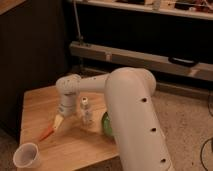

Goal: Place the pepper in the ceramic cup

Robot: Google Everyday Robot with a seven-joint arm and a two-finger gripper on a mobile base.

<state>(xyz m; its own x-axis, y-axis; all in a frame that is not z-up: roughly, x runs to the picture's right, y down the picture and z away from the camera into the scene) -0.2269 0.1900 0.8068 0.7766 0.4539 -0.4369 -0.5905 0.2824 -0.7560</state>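
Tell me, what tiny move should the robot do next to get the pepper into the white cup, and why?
Probably lower the gripper a little toward the pepper to get hold of it. The pepper lies flat on the wooden table, one end just by the gripper, and the ceramic cup stands apart nearer the front edge.

**Arm hides the worktop's right side**

The gripper (59,120) hangs over the left half of the worktop (37,102), its tip at the upper end of the pepper (46,133). Whether it touches the pepper is too blurred to tell. The arm's thick white link (132,115) covers most of the green bowl (105,125), leaving only a sliver of the bowl's left side. It also hides the worktop's right edge and runs off the picture's bottom edge. The small shaker bottle (86,111) is too blurred to show any markings.
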